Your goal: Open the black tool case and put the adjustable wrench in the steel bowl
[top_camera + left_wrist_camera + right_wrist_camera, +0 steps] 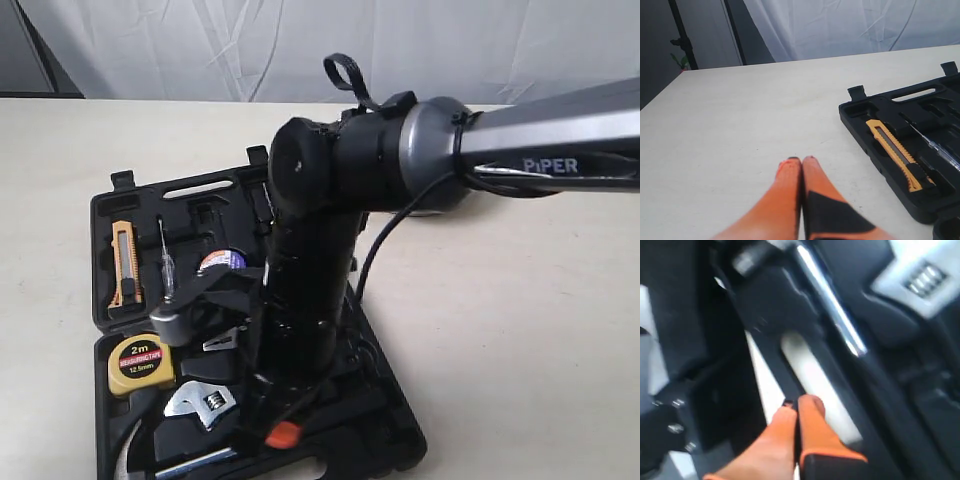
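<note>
The table point(520, 330) carries the black tool case point(385, 425), which lies fully open, so we judge the opening done and picking up the wrench the step in hand. The right arm point(310, 280) reaches across the case and hangs low over its lower tray. The adjustable wrench point(200, 400) lies in that tray, just beside the yellow tape measure point(140, 362), with nothing gripping it. We cannot pick out the steel bowl; it may sit behind the arm, beyond the case's far side. The right gripper point(797, 406) has its orange fingers pressed together with nothing between them, above the case's carry-handle slot rather than the wrench. The left gripper point(801, 161) is likewise pinched closed and empty, over bare table beside the case lid. To do this well, we should spread the right fingers first, shift over to the wrench, and come down square across its handle, clear of the tape measure. Only the exterior view shows the wrench sharply. The blurred right wrist view alone shows those fingertips meeting. The left wrist view shows the utility knife point(892, 150) in the lid closest.
</note>
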{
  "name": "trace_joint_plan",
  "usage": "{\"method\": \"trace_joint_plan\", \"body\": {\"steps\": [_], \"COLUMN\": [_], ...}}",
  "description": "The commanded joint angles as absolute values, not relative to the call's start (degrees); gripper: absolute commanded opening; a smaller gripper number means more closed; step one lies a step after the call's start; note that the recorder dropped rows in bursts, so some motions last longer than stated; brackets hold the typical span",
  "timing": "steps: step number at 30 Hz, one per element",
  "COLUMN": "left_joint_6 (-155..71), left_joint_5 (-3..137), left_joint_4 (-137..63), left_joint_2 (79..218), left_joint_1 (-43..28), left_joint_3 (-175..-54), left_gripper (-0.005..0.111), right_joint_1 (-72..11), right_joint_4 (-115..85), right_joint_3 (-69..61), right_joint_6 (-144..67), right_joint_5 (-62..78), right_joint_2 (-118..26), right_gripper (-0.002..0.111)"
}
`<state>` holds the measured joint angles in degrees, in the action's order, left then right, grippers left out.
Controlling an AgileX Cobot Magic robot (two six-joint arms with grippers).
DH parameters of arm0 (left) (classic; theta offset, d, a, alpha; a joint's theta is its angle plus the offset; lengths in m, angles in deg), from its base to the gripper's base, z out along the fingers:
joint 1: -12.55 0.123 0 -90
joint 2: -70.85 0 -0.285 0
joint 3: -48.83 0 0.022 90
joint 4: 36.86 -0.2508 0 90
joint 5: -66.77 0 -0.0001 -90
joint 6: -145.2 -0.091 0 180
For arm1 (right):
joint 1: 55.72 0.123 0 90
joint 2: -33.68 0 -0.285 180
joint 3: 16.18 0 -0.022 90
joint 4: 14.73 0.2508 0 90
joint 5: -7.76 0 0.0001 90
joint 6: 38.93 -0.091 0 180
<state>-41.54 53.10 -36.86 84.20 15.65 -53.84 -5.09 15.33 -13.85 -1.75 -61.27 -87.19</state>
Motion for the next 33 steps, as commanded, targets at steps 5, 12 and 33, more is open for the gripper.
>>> {"method": "trace_joint_plan", "body": {"steps": [5, 12, 33], "left_joint_6": [-41.22, -41.22, -41.22], "left_joint_5": [53.53, 53.96, 53.46], "left_joint_4": [-36.86, -36.86, -36.86], "left_joint_2": [83.98, 83.98, 83.98], "left_joint_1": [15.25, 15.25, 15.25], "left_joint_3": [-53.95, -53.95, -53.95], "left_gripper": [0.000, 0.000, 0.000], "right_joint_1": [-4.88, 0.60, 0.92], "right_joint_4": [-5.05, -5.22, -5.20], "right_joint_3": [-14.26, -14.12, -14.12], "right_joint_6": [-13.03, 10.61, 10.28], "right_joint_5": [-41.98, -39.10, -37.65], "right_joint_2": [-81.68, -85.71, -87.93], "right_gripper": [-0.001, -0.001, -0.001]}}
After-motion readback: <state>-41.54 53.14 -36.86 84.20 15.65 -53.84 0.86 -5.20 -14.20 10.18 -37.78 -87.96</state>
